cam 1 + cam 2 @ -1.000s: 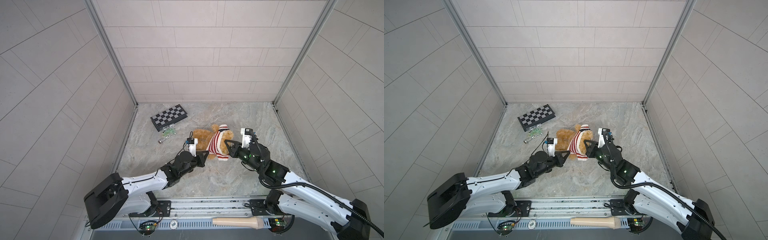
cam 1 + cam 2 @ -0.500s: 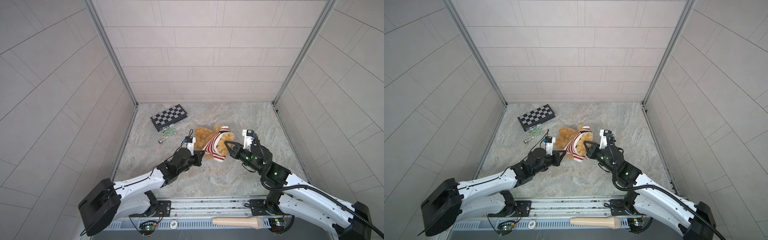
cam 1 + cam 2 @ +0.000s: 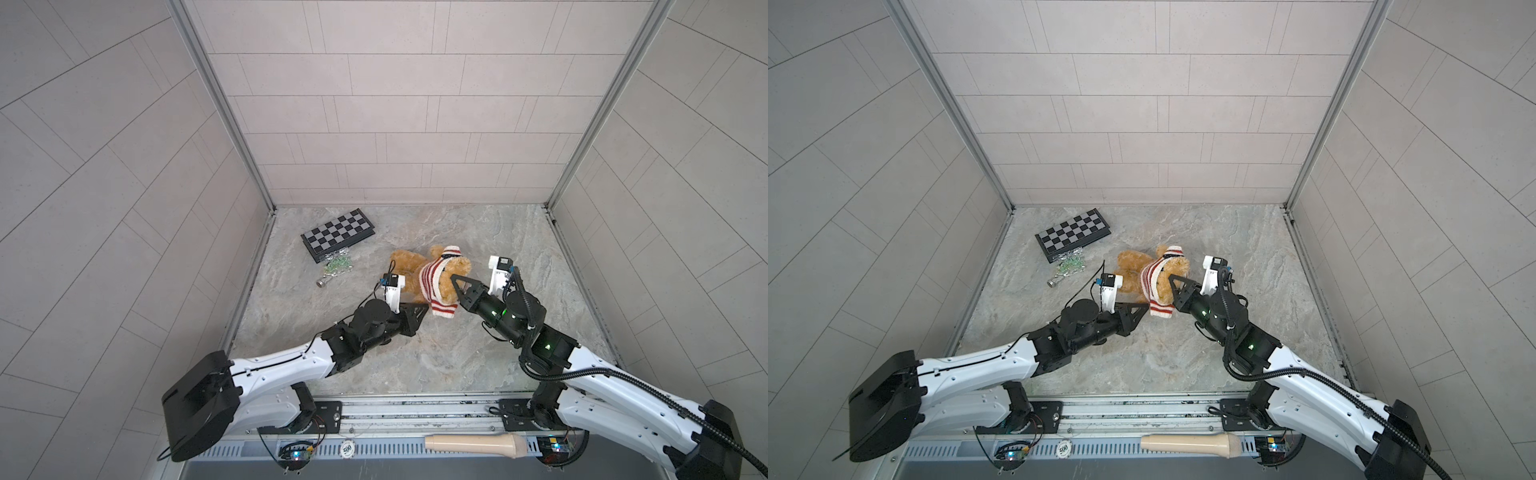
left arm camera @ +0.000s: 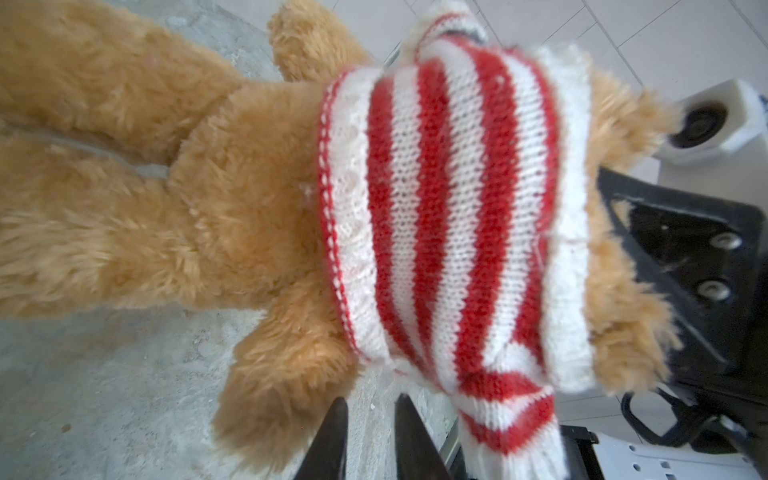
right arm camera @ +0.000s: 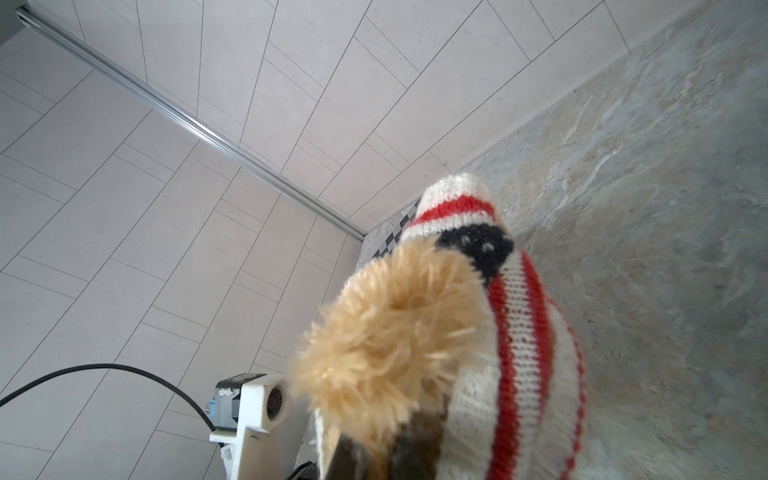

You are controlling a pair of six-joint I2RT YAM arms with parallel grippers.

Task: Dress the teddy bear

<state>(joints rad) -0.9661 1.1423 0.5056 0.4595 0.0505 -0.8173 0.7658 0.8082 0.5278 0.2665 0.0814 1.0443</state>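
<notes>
I'm pinching the bear by the head with my right hand, left hand hanging barely open, empty; yanking now could bunch the sweater.

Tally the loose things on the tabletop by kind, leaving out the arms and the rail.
teddy bear: 1
striped sweater: 1
chessboard: 1
pile of small greenish pieces: 1
small metal cylinder: 1
Total: 5

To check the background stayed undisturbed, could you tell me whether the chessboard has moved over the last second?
No. The chessboard lies at the same spot and angle beside the far left table corner in both top views.
</notes>
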